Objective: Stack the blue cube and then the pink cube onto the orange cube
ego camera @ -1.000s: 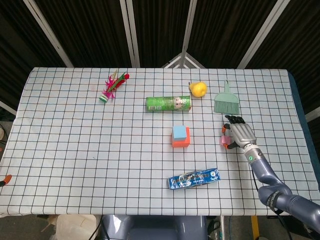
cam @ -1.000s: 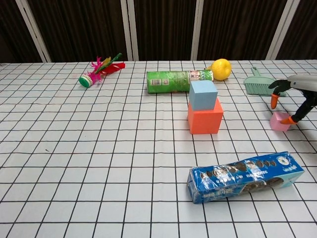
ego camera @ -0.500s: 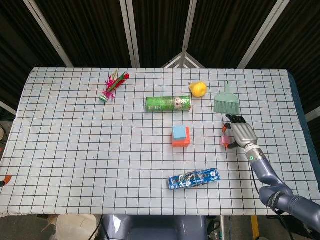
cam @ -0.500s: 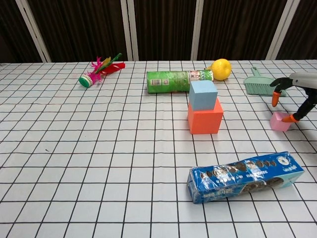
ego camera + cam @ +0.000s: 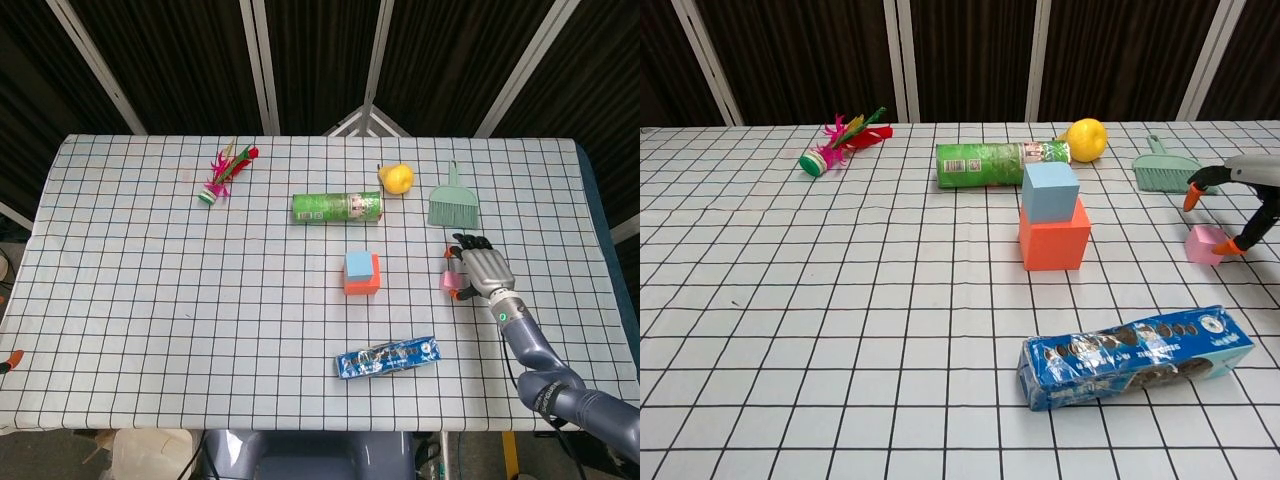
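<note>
Currently my right robot hand (image 5: 1240, 205) brackets the pink cube (image 5: 1205, 244), fingers apart, ungripped; I should close squarely, then lift toward the blue cube (image 5: 1050, 191) at nine o'clock.

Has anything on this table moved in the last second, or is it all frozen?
Only a little. The right hand has drifted slightly rightward beside the pink cube, which has stayed in place; whether it is gripped is unclear. The blue cube stays atop the orange cube, and everything else is unmoved.

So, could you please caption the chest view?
Right hand at the pink cube; blue cube stacked on orange cube.
</note>
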`<action>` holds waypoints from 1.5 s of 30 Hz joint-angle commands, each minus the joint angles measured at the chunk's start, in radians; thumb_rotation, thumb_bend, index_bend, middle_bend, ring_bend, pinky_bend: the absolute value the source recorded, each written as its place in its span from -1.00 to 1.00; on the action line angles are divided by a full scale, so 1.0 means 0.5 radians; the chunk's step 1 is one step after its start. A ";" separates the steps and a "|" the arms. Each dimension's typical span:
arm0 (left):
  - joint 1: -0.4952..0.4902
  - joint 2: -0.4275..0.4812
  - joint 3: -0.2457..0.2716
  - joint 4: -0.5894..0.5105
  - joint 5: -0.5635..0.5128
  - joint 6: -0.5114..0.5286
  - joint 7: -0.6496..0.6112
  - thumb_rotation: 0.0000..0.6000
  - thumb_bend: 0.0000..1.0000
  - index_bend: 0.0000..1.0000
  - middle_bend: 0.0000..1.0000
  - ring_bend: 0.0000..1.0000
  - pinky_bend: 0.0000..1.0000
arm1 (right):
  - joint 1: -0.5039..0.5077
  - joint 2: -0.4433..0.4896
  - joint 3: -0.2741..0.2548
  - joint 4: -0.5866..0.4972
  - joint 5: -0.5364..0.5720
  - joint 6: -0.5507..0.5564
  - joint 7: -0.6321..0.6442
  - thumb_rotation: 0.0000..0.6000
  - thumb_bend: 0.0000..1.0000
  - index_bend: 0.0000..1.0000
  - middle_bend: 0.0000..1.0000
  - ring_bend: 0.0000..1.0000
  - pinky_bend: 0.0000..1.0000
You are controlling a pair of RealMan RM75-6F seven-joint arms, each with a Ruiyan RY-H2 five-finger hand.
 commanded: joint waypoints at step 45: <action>-0.002 -0.004 0.004 -0.006 -0.001 0.003 0.019 1.00 -0.59 -0.56 -0.98 -1.00 -0.96 | 0.001 -0.055 -0.003 0.078 -0.015 -0.026 0.021 1.00 -0.31 0.02 -0.85 -0.95 -1.00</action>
